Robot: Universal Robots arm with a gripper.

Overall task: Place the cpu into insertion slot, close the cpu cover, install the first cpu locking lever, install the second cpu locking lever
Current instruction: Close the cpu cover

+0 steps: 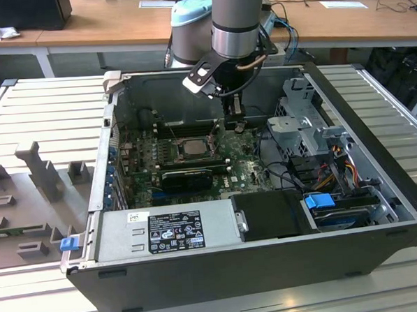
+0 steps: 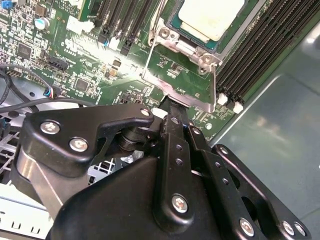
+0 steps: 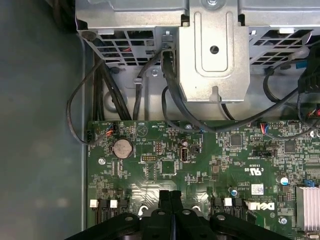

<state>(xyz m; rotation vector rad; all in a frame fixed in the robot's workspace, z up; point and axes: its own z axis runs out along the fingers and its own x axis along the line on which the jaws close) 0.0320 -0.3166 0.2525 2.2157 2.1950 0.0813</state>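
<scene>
The gripper, fingers pressed together with nothing seen between them, is held low just beside a locking lever. The cpu is seated in the insertion slot, and the cpu cover appears lowered around it. The lever step is judged in hand; a steady push on that wire is called for.

place: robotics lab | evidence: open computer case on slatted metal bench; office desks behind

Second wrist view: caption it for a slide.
Closed hand meets the metal bracket beside the seated cpu.
</scene>
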